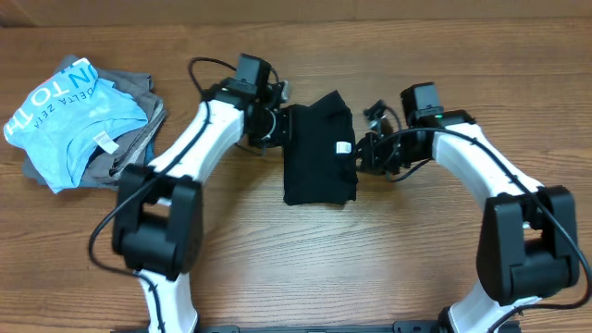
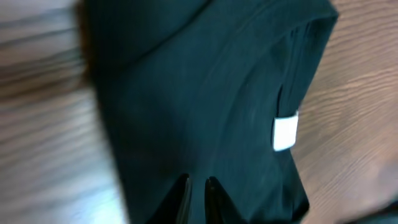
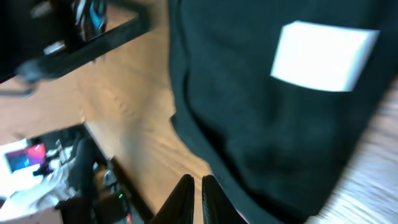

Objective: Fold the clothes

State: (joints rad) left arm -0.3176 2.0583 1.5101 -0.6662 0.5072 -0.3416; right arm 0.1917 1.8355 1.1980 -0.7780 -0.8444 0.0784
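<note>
Plain black short-sleeved T-shirt of soft fabric, partly folded, mid-table on light wooden tabletop. Left gripper at its left edge, right gripper at its right: jaws together (cloth pinched? cannot tell). Leave shirt lying and move right gripper in over its lower right part; keep crease straight.
</note>
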